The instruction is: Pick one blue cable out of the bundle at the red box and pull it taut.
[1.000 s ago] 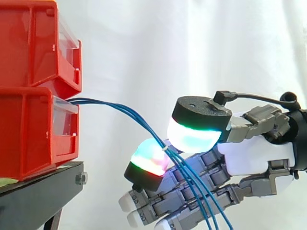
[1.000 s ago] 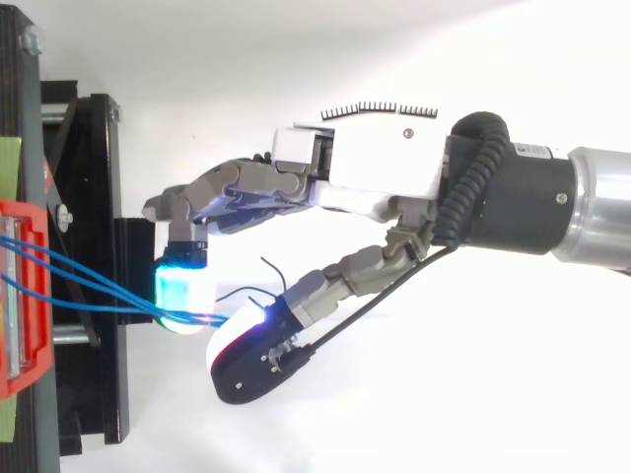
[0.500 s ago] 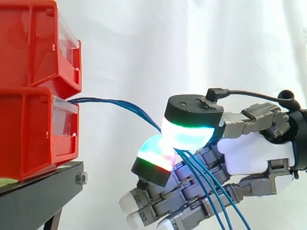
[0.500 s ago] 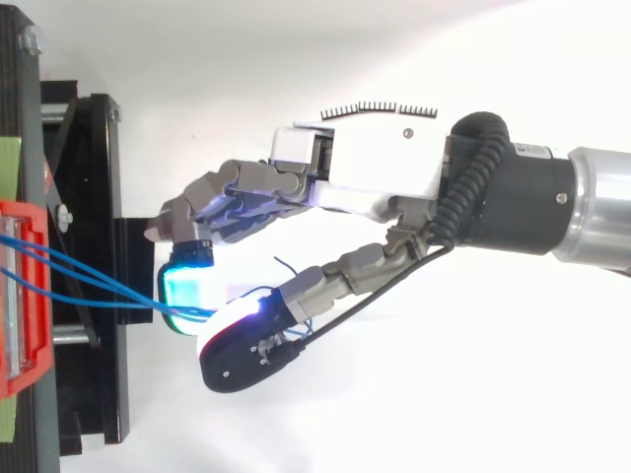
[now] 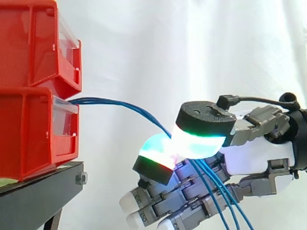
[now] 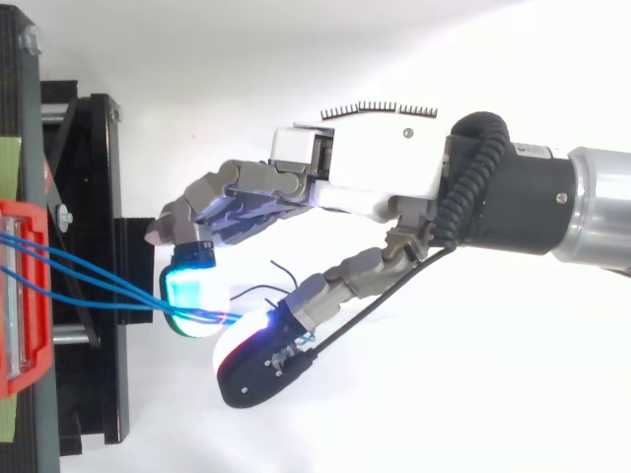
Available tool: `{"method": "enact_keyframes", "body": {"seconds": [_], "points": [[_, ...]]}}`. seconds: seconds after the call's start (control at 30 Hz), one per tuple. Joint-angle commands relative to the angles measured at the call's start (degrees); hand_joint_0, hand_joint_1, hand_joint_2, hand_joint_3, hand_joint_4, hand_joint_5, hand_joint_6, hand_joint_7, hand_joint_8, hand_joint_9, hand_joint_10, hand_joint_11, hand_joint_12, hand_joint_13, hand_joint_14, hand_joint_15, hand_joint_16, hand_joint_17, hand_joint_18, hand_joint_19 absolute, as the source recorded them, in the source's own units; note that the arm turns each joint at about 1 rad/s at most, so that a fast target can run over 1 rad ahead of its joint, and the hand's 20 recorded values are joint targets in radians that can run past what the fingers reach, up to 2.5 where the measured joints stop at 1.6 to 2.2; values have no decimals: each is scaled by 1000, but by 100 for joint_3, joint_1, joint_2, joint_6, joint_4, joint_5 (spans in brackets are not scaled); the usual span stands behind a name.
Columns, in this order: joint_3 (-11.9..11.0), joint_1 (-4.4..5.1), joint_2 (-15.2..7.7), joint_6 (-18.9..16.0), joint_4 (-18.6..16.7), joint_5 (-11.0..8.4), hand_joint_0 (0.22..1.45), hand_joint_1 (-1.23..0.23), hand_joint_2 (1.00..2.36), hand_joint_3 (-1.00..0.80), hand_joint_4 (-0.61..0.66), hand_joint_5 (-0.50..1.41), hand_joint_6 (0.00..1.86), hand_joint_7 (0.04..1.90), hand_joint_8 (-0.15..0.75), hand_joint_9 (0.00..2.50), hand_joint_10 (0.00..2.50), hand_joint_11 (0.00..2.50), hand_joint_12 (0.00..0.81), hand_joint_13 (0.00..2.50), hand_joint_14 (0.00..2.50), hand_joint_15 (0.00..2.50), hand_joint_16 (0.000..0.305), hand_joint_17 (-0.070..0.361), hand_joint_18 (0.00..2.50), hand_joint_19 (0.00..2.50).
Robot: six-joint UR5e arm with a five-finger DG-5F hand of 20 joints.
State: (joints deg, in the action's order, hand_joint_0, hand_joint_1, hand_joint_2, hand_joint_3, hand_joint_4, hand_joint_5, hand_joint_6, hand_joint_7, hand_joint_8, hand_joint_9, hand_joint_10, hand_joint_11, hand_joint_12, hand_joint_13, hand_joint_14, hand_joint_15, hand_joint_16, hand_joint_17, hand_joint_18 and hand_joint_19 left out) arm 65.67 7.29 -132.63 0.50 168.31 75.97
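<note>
Running out of the front of the lower red box (image 5: 33,129), the blue cables (image 5: 123,104) are led in a shallow arc away from the box to the hand (image 5: 254,153). There they are pinched between two glowing pads (image 5: 196,141), thumb and finger closed together on them, and beyond the pinch they are seen hanging downward.

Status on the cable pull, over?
Hand shut on blue cables, fingers pinching them. Several strands run through the pinch; they arc from lower red bin, not yet taut. Nothing in the way.
</note>
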Motion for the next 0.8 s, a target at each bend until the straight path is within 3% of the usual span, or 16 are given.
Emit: {"method": "enact_keyframes", "body": {"seconds": [0.0, 0.07, 0.2, 0.4, 0.67, 0.77], "points": [[-1, 0, 0, -14, 0, -3, 668, -962, 1000, -500, 213, -203, 889, 1106, 347, 329, 3, 138, 422, 278, 0, 7, 63, 142, 485, 148], [-1, 0, 0, -23, 0, 5, 570, -916, 1000, -500, 226, -204, 886, 1098, 353, 325, 4, 135, 429, 261, 0, 20, 64, 145, 460, 172], [-1, 0, 0, -23, 0, 5, 491, -790, 1000, -500, 245, -184, 873, 1107, 386, 374, 3, 149, 450, 269, 0, 36, 69, 155, 467, 210], [-10, 0, 0, -23, 0, 5, 522, -739, 1001, -477, 249, -172, 860, 1200, 386, 416, 4, 162, 442, 271, 0, 35, 67, 150, 455, 227], [-10, 0, 0, -23, 0, 5, 564, -789, 1011, -331, 252, -176, 867, 1213, 376, 415, 4, 162, 433, 273, 1, 33, 65, 145, 448, 233], [-37, 0, 0, -23, 9, -3, 630, -869, 1020, -178, 178, -188, 885, 1224, 362, 400, 4, 166, 424, 279, 0, 26, 63, 143, 463, 203]]}}
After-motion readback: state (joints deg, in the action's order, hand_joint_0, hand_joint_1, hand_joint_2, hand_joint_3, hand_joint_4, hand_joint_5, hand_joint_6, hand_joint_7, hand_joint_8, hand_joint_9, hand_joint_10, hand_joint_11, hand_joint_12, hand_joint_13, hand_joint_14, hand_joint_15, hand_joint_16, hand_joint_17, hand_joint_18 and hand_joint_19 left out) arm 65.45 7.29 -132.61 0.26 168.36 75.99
